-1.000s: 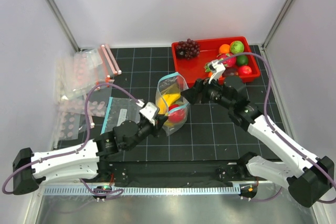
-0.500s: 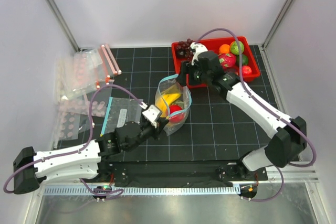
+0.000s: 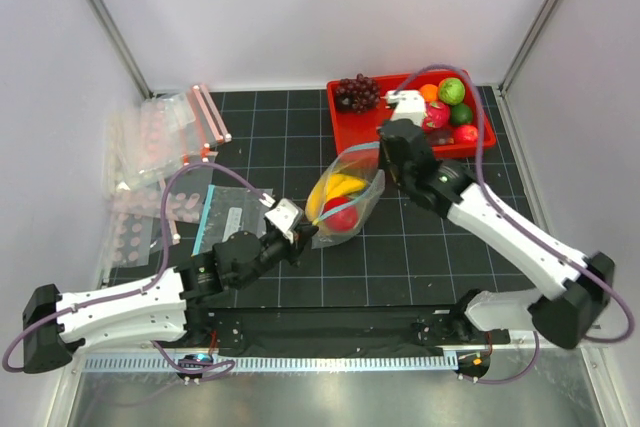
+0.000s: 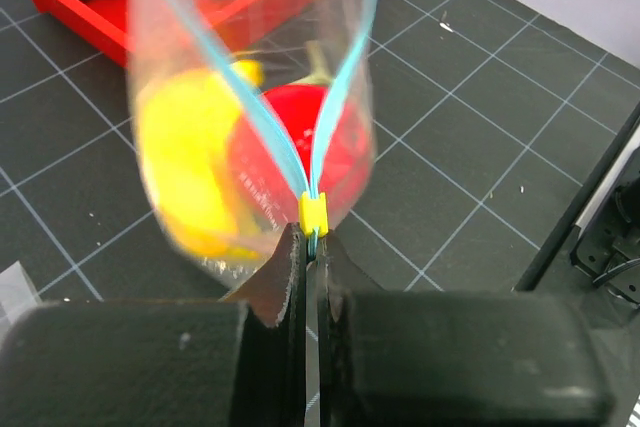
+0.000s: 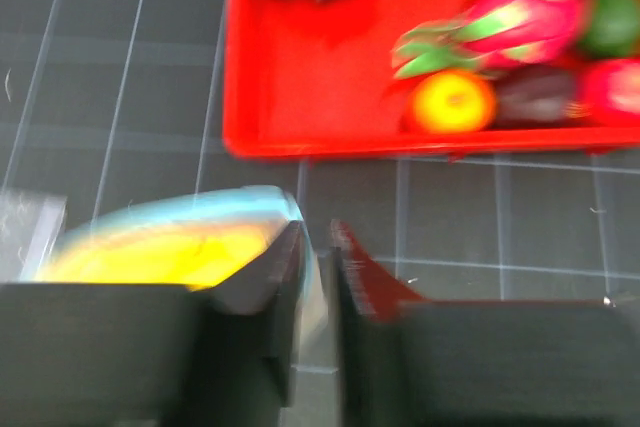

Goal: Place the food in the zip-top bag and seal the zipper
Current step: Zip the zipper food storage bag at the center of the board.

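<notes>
The clear zip-top bag (image 3: 348, 199) stands mid-table with a yellow banana (image 3: 336, 188) and a red round fruit (image 3: 342, 215) inside. Its teal zipper (image 3: 352, 153) gapes wide open. My left gripper (image 3: 302, 232) is shut on the near end of the strip, just behind a yellow slider (image 4: 313, 212); in the left wrist view the jaws (image 4: 312, 239) pinch the teal strip. My right gripper (image 3: 382, 171) is closing on the far end of the mouth. The right wrist view is blurred and shows the teal rim (image 5: 200, 209) running between the nearly closed jaws (image 5: 318, 235).
A red tray (image 3: 365, 129) at the back right holds dark grapes (image 3: 356, 93), a pink dragon fruit (image 3: 437, 115), two green round fruits (image 3: 452, 90) and other small fruits. Spare clear bags (image 3: 160, 137) lie at the left, one with a teal strip (image 3: 225, 215).
My right gripper moved across from the tray's edge to the far end of the bag mouth and is closing on it. The bag now stretches toward the right. The left gripper kept its grip.
</notes>
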### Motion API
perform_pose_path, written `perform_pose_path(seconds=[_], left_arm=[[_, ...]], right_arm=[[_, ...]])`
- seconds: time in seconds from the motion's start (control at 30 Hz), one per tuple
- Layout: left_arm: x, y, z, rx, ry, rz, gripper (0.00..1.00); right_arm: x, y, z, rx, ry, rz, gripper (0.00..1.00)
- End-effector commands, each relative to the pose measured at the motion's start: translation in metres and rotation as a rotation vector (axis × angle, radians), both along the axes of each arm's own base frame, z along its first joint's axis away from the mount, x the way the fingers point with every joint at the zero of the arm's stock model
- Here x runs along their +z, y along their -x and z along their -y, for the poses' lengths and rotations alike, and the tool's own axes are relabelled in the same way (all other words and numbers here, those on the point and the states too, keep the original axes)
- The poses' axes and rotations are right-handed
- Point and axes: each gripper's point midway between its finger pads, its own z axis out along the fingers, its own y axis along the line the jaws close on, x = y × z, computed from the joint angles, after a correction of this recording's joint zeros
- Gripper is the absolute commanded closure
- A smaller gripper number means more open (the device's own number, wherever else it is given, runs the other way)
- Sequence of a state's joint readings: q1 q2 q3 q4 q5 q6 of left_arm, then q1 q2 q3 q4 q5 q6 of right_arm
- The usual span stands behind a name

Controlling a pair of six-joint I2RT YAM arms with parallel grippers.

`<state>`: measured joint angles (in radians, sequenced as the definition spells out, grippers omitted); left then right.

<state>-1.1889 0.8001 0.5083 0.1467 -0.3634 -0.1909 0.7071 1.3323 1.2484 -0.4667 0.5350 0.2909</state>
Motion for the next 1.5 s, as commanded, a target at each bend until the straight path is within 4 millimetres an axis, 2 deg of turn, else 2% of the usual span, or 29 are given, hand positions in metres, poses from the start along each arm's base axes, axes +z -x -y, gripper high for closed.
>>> perform_pose_path(seconds=[0.0, 0.07, 0.13, 0.17, 0.3, 0.37, 0.4, 0.43, 0.47, 0.5, 0.53, 0.6, 0.67, 0.8, 0.97, 1.1, 1.17, 1.23, 1.33, 1.37, 1.43, 1.47], left_arm=[[0.043, -0.002, 0.002, 0.0, 0.101, 0.058, 1.0], [0.05, -0.004, 0.001, 0.009, 0.125, 0.075, 1.0], [0.058, -0.012, -0.004, 0.05, 0.139, 0.094, 0.99], [0.06, -0.021, -0.007, 0.078, 0.14, 0.098, 1.0], [0.067, -0.035, -0.001, 0.072, 0.186, 0.088, 1.0], [0.063, -0.035, 0.008, 0.038, 0.181, 0.091, 1.0], [0.061, -0.035, 0.009, 0.03, 0.17, 0.1, 1.0], [0.058, -0.035, 0.01, 0.025, 0.16, 0.101, 1.0], [0.052, -0.036, 0.01, 0.03, 0.152, 0.102, 1.0], [0.051, -0.037, 0.008, 0.038, 0.146, 0.112, 1.0], [0.048, -0.039, 0.005, 0.051, 0.143, 0.115, 1.0], [0.047, -0.037, 0.003, 0.045, 0.154, 0.123, 1.0], [0.044, -0.032, 0.002, 0.024, 0.156, 0.119, 1.0], [0.043, -0.028, -0.006, 0.03, 0.173, 0.127, 0.99], [0.041, -0.029, -0.01, 0.046, 0.178, 0.124, 1.0], [0.039, -0.032, -0.012, 0.067, 0.175, 0.118, 1.0], [0.038, -0.034, -0.012, 0.08, 0.173, 0.114, 1.0], [0.038, -0.035, -0.012, 0.083, 0.171, 0.112, 1.0], [0.035, -0.039, -0.015, 0.118, 0.166, 0.109, 1.0], [0.035, -0.043, -0.018, 0.143, 0.163, 0.108, 0.99], [0.035, -0.048, -0.024, 0.189, 0.171, 0.106, 1.0], [0.034, -0.051, -0.025, 0.202, 0.178, 0.104, 1.0]], right_arm=[[0.061, 0.008, 0.057, -0.265, -0.095, 0.225, 0.81], [0.062, 0.013, 0.07, -0.32, -0.109, 0.244, 0.87], [0.057, 0.019, 0.079, -0.359, -0.117, 0.246, 0.94], [0.053, 0.02, 0.08, -0.369, -0.116, 0.241, 0.95], [0.047, 0.018, 0.068, -0.319, -0.154, 0.219, 0.95], [0.046, 0.019, 0.06, -0.263, -0.165, 0.22, 0.85], [0.05, 0.019, 0.047, -0.172, -0.172, 0.223, 0.72], [0.056, 0.024, 0.04, -0.111, -0.19, 0.236, 0.65], [0.049, 0.027, 0.033, -0.047, -0.181, 0.227, 0.59], [0.052, 0.03, 0.016, 0.065, -0.195, 0.233, 0.42], [0.054, 0.034, 0.012, 0.105, -0.203, 0.241, 0.36], [0.049, 0.036, 0.001, 0.177, -0.198, 0.238, 0.3], [0.045, 0.033, -0.005, 0.207, -0.171, 0.226, 0.28], [0.029, 0.028, -0.012, 0.235, -0.099, 0.152, 0.27], [0.016, 0.03, -0.032, 0.337, -0.08, 0.081, 0.28], [-0.001, 0.026, -0.029, 0.3, -0.042, 0.018, 0.35], [-0.002, 0.025, -0.024, 0.274, -0.025, 0.003, 0.41], [-0.003, 0.023, -0.018, 0.235, -0.016, 0.003, 0.41], [0.0, 0.025, -0.014, 0.224, -0.019, 0.011, 0.69], [0.002, 0.025, -0.014, 0.222, -0.024, 0.014, 0.87], [0.007, 0.027, -0.008, 0.199, -0.037, 0.03, 0.99], [0.009, 0.028, -0.005, 0.181, -0.041, 0.035, 0.99]])
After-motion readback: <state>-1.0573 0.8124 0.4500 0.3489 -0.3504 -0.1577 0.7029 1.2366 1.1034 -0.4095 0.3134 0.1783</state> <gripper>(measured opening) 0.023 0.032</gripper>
